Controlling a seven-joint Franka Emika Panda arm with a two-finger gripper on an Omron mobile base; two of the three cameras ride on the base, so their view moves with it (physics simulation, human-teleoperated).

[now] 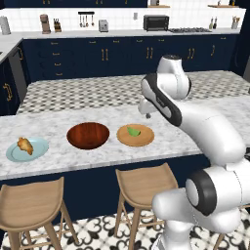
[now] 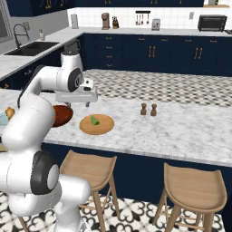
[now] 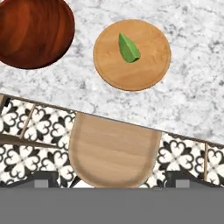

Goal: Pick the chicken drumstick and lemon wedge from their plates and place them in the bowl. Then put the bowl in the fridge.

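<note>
The end effector (image 2: 89,104) hangs above the table (image 1: 161,146) with its jaws spread wide and nothing between them, apparently poised high so it can look down and choose its first pick. Below and just ahead of it lies one lemon wedge (image 3: 128,48) on one tan plate (image 3: 148,70); to that plate's side sits one dark bowl (image 1: 88,135), empty and ready to receive both foods. Farthest from the end effector, beyond the bowl, one chicken drumstick (image 1: 25,145) rests on one pale blue plate (image 1: 39,149), so nothing is moved yet.
</note>
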